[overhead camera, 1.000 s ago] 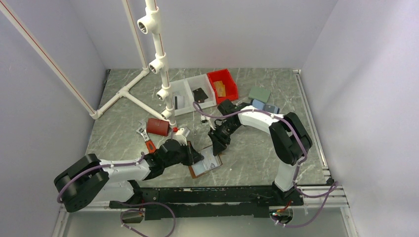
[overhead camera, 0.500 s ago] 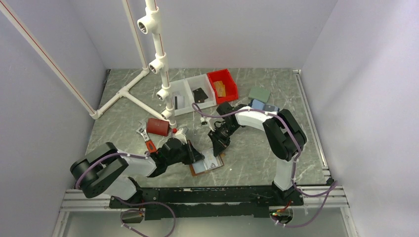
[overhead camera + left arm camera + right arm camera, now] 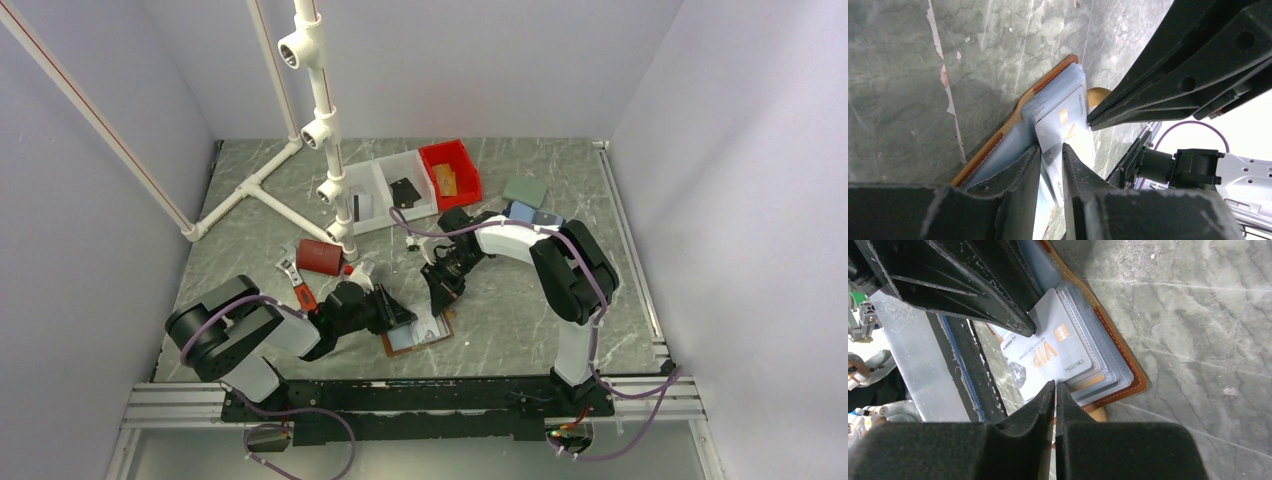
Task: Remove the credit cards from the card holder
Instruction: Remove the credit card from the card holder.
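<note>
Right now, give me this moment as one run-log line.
right gripper: shut on pale card edge | left gripper: open, tips at same card | card holder: open on table | card: not yet out

Left tool and right tool crowd the open card holder on the worktop, apparently touching it.

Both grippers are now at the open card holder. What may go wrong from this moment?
1. The right gripper looks nearly closed at the edge of the grey VIP card, not around it; it may slip off.
2. The left gripper, jaws slightly apart, sits very close to the right one; they may collide.
3. Nothing visibly pins the card holder to the table; it may slide along with the card.
</note>
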{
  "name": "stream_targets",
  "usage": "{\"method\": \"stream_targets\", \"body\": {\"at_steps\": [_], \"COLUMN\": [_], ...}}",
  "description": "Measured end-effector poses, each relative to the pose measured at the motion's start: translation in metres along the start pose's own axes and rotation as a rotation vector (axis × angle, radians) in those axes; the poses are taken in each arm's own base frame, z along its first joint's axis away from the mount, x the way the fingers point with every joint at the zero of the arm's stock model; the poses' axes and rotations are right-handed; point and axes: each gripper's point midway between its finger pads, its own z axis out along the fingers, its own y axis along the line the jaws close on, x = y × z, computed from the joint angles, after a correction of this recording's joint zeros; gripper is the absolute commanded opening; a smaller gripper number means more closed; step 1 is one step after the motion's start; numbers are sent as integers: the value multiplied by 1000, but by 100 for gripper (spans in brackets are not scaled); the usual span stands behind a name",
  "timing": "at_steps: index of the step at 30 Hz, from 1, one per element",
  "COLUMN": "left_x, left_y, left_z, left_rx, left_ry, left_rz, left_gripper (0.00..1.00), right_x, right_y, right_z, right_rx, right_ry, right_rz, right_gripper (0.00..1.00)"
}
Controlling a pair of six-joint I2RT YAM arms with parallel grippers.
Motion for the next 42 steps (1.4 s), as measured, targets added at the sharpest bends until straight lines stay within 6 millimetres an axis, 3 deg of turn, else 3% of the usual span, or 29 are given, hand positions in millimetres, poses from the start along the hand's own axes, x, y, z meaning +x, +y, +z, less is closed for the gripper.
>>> {"method": "stream_targets", "body": {"at_steps": [4,8,9,19,42], "left_x": [0,0,0,-1,11], "left_y": [1,2,2,0,7], "left_z": [2,3,4,2,-29], "left_rx": [10,15,21,38,25], "left_ry": [-2,-6,-8,-11,39], "left_rz": [-38,-68,-72,-66,18], "left_gripper": [23,1,0,0,0], "right_x": [1,3,4,7,5], "right_y": [0,1,1,0,5], "right_z": [0,0,0,1,8], "right_rx": [-2,-4,-6,2,-20], "right_ry": [4,11,15,27,41], "right_rz": [14,25,30,59,85], "right_gripper": [5,5,5,7,10]}}
